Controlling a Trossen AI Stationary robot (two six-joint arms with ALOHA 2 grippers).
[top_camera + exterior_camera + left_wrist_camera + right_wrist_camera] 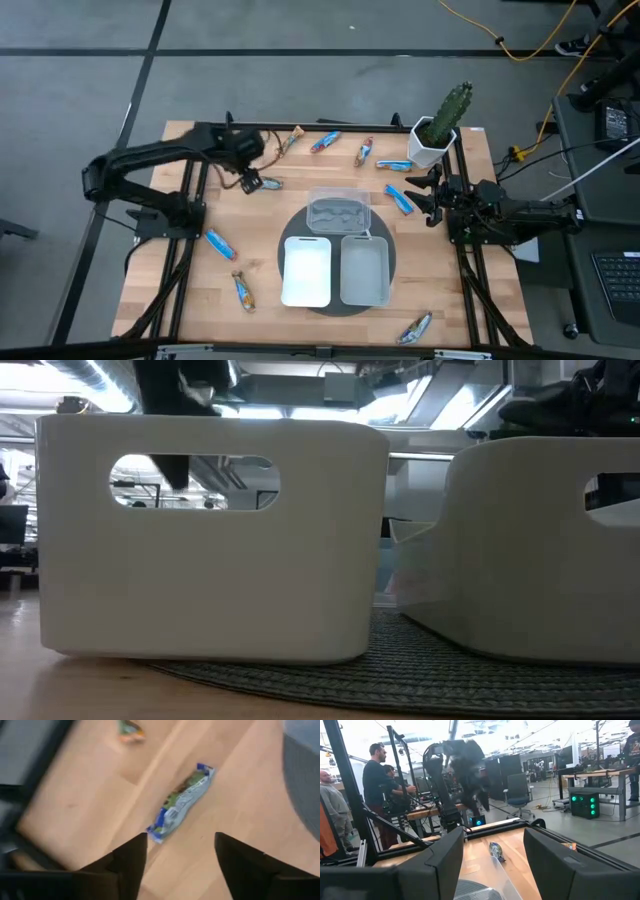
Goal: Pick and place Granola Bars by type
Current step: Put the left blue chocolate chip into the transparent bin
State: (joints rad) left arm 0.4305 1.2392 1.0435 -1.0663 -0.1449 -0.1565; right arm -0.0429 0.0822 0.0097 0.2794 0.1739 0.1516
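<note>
Left gripper (254, 183) hangs over the far-left part of the wooden table (160, 265), its fingers (131, 862) spread apart with nothing between them. Just beyond the fingertips a blue-and-silver granola bar (181, 802) lies flat on the wood; from above it shows just right of the gripper. Right gripper (428, 196) waits at the table's right edge, fingers (442, 857) likewise parted and empty.

More bars are scattered about: four along the far edge (326, 142), one blue bar (400, 199) just left of the right gripper, two on the near-left side (221, 243), and one at the near-right corner (415, 327). At the centre, on a round dark mat (388, 262), sit a white tray (307, 270), a grey tray (365, 270) just beside it on the right, and a clear container (338, 212) behind them. A potted cactus (440, 125) stands at the far-right corner. People (375, 785) stand in the room beyond the table.
</note>
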